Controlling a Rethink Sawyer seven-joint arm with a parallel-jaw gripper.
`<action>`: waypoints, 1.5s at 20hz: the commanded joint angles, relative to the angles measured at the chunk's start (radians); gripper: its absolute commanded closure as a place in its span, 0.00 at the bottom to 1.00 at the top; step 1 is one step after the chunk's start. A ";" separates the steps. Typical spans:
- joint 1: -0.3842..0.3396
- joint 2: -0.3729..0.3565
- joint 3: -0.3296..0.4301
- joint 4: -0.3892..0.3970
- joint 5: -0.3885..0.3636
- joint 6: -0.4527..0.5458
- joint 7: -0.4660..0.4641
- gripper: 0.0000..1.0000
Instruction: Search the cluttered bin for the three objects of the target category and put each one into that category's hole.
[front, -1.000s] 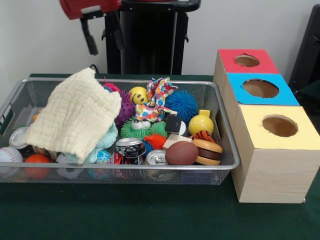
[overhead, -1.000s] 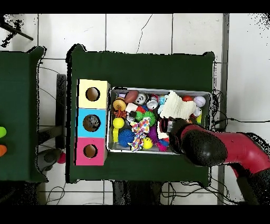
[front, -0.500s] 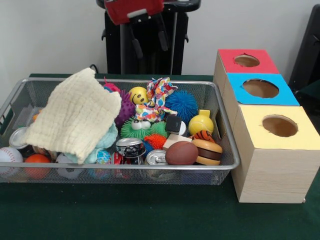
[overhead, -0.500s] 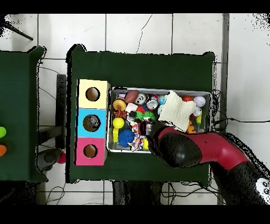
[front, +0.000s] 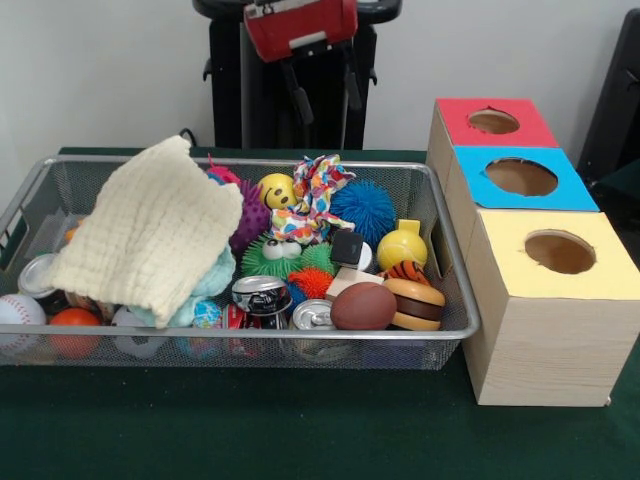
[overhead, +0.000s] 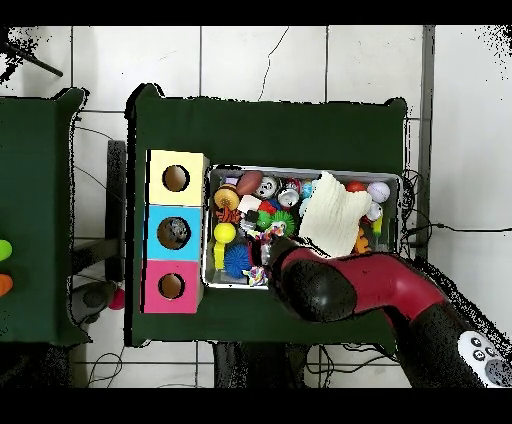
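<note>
The gripper (front: 322, 85) hangs high over the far rim of the wire bin (front: 455, 300), its two dark fingers (front: 297, 98) spread apart with nothing between them; its red body is cut off by the top edge. From overhead the arm (overhead: 345, 290) covers the bin's far corner (the gripper itself can be made out there). A cream cloth (front: 150, 230) drapes over the bin's left half, hiding whatever lies under it. Beside it sit a blue spiky ball (front: 363, 210), a yellow smiley ball (front: 277, 189), a patterned fabric toy (front: 315, 197), several cans (front: 262, 295), a brown football (front: 364, 306) and a toy burger (front: 415, 303). The holed boxes (front: 530, 250) stand just beside the bin.
</note>
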 joint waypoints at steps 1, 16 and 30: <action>0.043 0.091 -0.170 -0.028 -0.223 -0.108 0.010 0.00; 0.074 0.138 -0.262 -0.057 -0.324 -0.154 0.052 0.00; 0.178 0.191 -0.407 -0.076 -0.358 -0.404 0.147 0.00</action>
